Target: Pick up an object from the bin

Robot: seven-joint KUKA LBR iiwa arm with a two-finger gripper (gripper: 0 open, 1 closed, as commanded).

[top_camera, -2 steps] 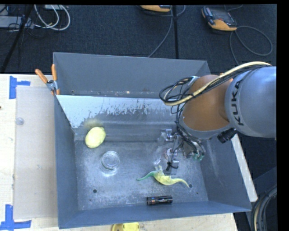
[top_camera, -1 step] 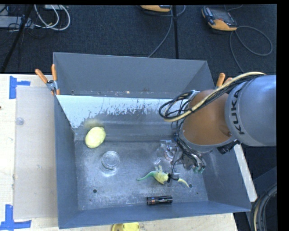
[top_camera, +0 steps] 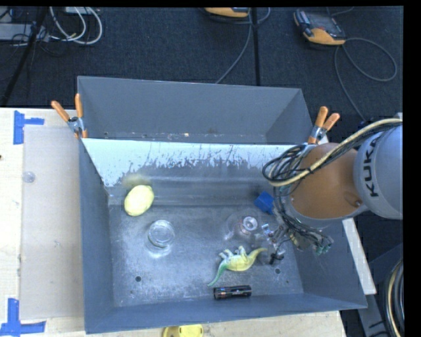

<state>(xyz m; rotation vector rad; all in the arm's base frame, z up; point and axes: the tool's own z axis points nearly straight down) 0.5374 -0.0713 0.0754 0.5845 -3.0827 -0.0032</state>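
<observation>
The gripper hangs just right of a green-and-yellow toy dinosaur in the grey bin. Relative to the dinosaur, a black cylinder lies just in front, a clear cup just behind, a blue block farther behind, and a yellow egg and a second clear cup well to the left.

Left of the frame's centre you have a pale yellow egg-shaped thing, and just below and to its right a clear round cup, seen from above. A small blue piece sits right of centre. Low in the middle a black cylinder lies on its side. Along the top you see dark carpet with loose cables.
</observation>
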